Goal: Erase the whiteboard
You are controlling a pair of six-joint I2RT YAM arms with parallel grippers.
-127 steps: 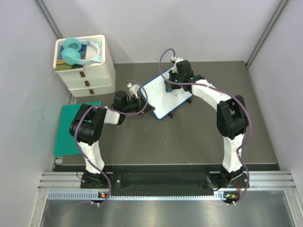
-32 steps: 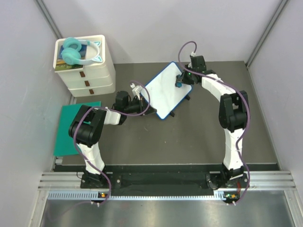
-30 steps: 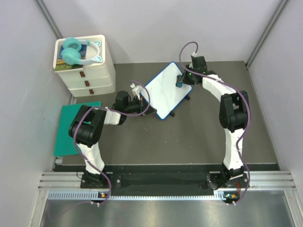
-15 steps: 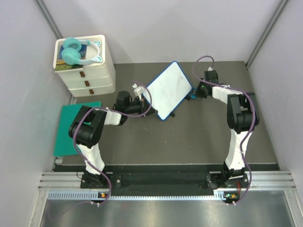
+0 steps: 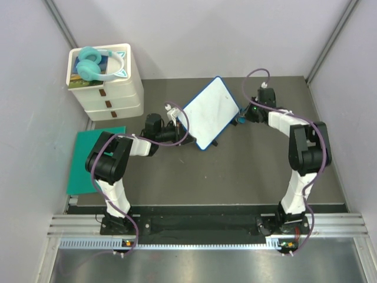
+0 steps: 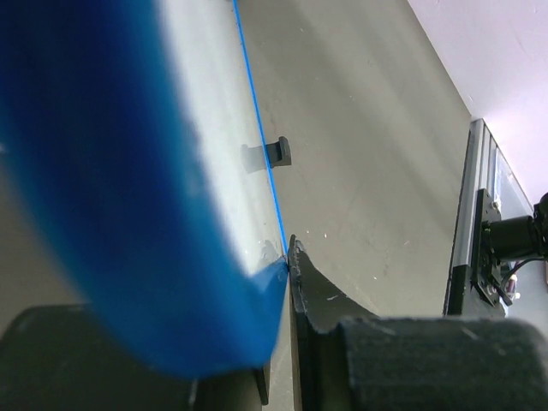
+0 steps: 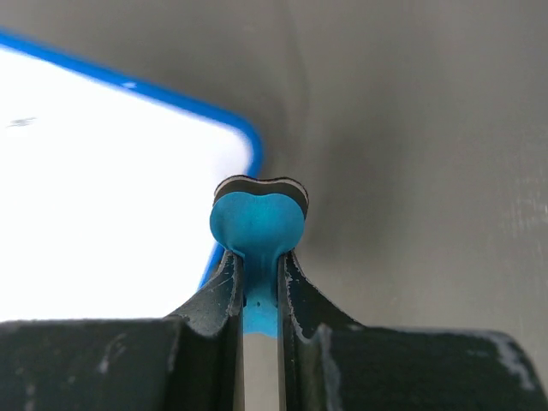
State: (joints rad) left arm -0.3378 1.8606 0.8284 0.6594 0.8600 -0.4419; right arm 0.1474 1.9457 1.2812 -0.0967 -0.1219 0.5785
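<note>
The right pincer (image 7: pixel 257 257) is clamped on a small blue eraser (image 7: pixel 257 218), just right of the whiteboard's (image 7: pixel 103 188) rounded corner; the grey table (image 7: pixel 411 128) lies beyond.
</note>
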